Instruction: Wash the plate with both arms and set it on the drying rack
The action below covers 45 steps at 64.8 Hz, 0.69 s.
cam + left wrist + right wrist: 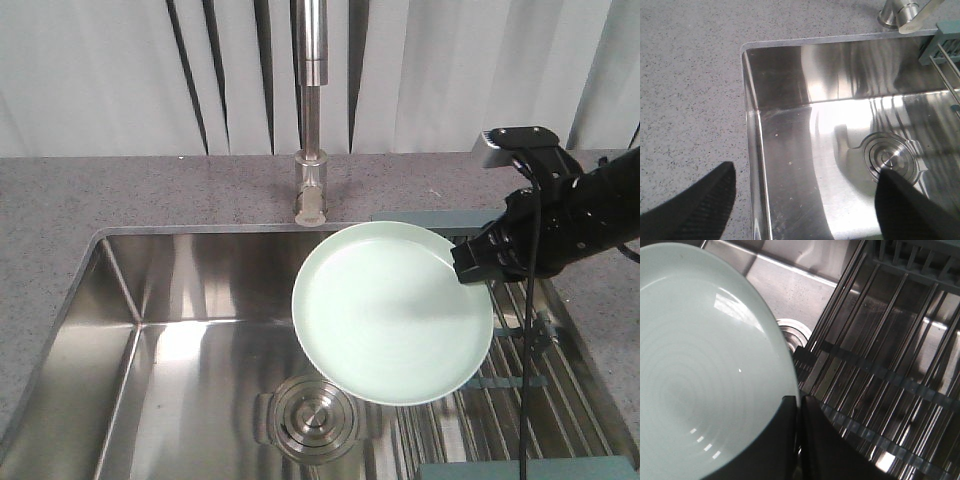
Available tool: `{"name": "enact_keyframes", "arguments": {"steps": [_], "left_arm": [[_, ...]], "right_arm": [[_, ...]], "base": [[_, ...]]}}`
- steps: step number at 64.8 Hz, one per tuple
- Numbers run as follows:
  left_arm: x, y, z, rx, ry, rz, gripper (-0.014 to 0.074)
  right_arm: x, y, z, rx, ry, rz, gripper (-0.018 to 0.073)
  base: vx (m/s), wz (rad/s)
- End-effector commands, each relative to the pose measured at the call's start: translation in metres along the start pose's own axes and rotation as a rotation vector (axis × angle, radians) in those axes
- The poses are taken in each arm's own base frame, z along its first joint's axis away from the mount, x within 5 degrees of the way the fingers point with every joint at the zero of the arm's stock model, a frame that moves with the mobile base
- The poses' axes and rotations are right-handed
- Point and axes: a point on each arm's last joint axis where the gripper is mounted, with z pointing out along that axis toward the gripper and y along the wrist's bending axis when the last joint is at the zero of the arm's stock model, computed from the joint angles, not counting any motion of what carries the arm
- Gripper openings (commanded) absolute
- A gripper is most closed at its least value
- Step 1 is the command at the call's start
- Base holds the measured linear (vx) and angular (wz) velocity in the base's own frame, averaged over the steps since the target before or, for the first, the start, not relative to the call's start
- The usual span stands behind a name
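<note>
Plate (pixel 392 312) up in the air, tilted over the right half of the sink (pixel 150 300), its rim clamped in the right tool (pixel 462 265), jaws closed on the edge! Nearest us, the drain (pixel 315 418) sits in a basin holding nothing else. Left tool (pixel 805 172) hangs spread wide, gripping nothing, above the basin's corner. Just beside the plate, the drying rack (pixel 880 355) shows bare bars, so placing is not yet done. Further back, no water runs from the faucet (pixel 311 120); whether washing is finished, I cannot tell. Beyond lies the grey speckled desk (pixel 100 190).
</note>
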Motion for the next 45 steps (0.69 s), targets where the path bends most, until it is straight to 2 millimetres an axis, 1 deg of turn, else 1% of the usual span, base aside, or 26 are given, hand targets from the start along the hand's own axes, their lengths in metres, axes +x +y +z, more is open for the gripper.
{"name": "enact_keyframes", "arguments": {"steps": [1, 12, 18, 36, 40, 45], "left_arm": [[-0.01, -0.001, -0.005, 0.009, -0.079, -0.012, 0.0533], [-0.01, -0.001, -0.005, 0.009, -0.079, -0.012, 0.0533], [-0.01, -0.001, -0.005, 0.009, -0.079, -0.012, 0.0533], [-0.01, -0.001, -0.005, 0.009, -0.079, -0.012, 0.0533], [-0.01, -0.001, -0.005, 0.009, -0.079, -0.012, 0.0533], [-0.01, -0.001, -0.005, 0.009, -0.079, -0.012, 0.0533]], "right_arm": [[0.001, 0.013, -0.02, 0.008, -0.091, -0.022, -0.0001], [0.016, 0.025, -0.015, -0.013, -0.059, -0.035, -0.0001], [0.02, 0.035, -0.01, -0.029, -0.045, -0.047, -0.0001], [0.014, 0.068, 0.002, -0.072, -0.074, -0.111, -0.0001], [0.01, 0.074, 0.004, -0.084, -0.076, -0.114, -0.0001], [-0.001, 0.083, 0.008, -0.101, -0.08, -0.131, -0.0001]], "base": [[0.0, 0.0], [0.0, 0.0], [0.0, 0.0], [0.0, 0.0], [0.0, 0.0], [0.0, 0.0]]}}
